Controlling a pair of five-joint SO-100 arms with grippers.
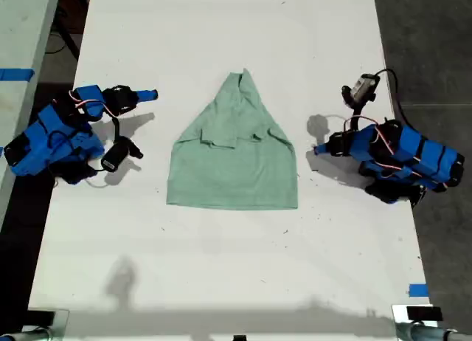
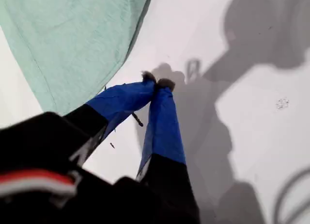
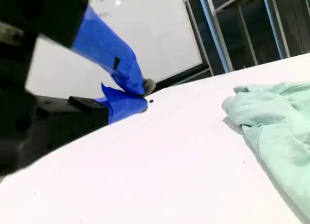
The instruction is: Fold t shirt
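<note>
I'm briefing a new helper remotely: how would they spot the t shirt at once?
Look at the long white table in the exterior view; the t shirt lies at its middle, between two blue arms. It is the only mint-green cloth, sleeves folded inward, tapering to a point.

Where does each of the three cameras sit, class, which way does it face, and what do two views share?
Exterior view: overhead, facing down on the white table, the t shirt and both arms.
First wrist view: on an arm, looking along my first gripper, tips together, at the tabletop and the shirt's edge.
Second wrist view: low over the table, looking past my second gripper toward a whiteboard.
All three share the shirt.
</note>
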